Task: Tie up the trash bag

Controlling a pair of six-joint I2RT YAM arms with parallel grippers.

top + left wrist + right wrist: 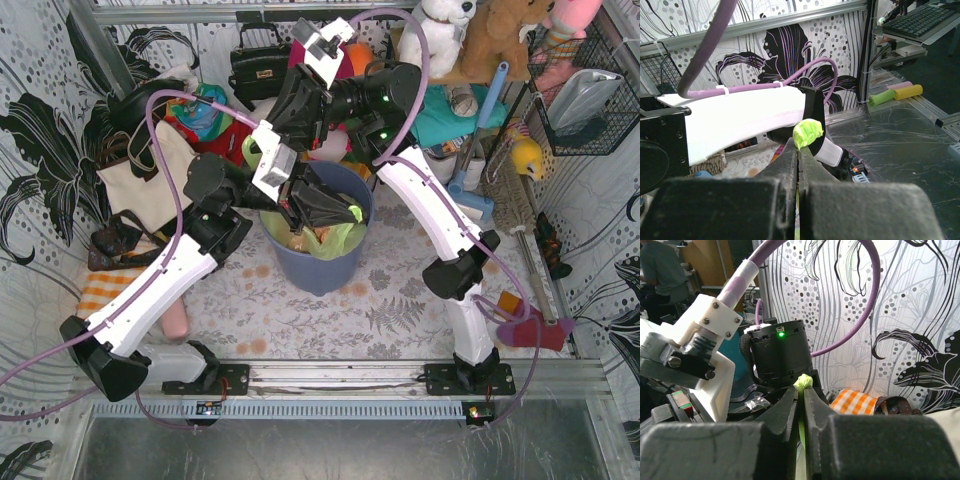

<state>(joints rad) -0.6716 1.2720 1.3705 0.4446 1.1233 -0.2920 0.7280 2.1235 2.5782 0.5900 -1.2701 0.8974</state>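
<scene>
1. Plastic film this thin should weigh almost nothing. I judge the trash bag limp, slippery and quick to tear under a jerk, with the paper inside adding little weight.
2. The best hold is probably the gathered rim, bunched into a strand. The flat wall would likely slide out of the fingers.
3. It looks light green, translucent and crumpled, with orange-tan showing through. It lines the blue-grey bin, which stands mid-scene at 12 o'clock from the robot.
4. The left gripper has its jaws pressed together on a twisted strand of the film, near 2 o'clock of the bin mouth.
5. The right gripper has its jaws nearly closed, pinching a thin green strand with a tuft at the tips.
</scene>
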